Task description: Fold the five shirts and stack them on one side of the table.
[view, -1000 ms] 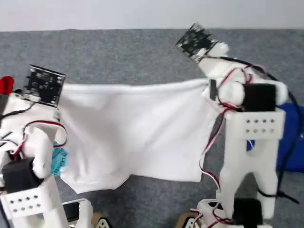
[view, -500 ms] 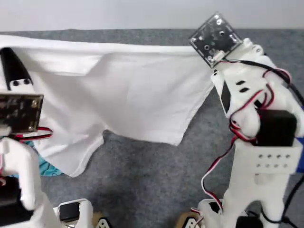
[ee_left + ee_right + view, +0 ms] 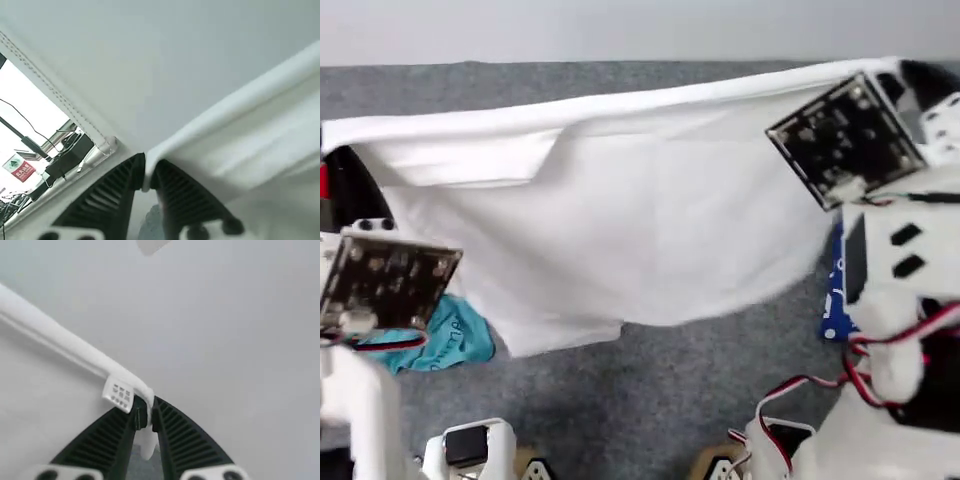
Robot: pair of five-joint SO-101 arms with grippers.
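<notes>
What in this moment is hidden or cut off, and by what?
Teal cloth, high view: mostly covered by the white shirt and an arm.
Blue cloth, high view: a strip shows between shirt and an arm.
Table beneath the lifted shirt, high view: covered.
Wrist views: shirt blocks part of the view beyond the fingers.

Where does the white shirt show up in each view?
High view: white shirt stretched wide across the upper middle.
Left wrist view: spread just beyond the left gripper, which pinches its edge.
Right wrist view: spread beyond the right gripper, pinched beside a small label.
Shared landmark: the thick band along the held edge.
</notes>
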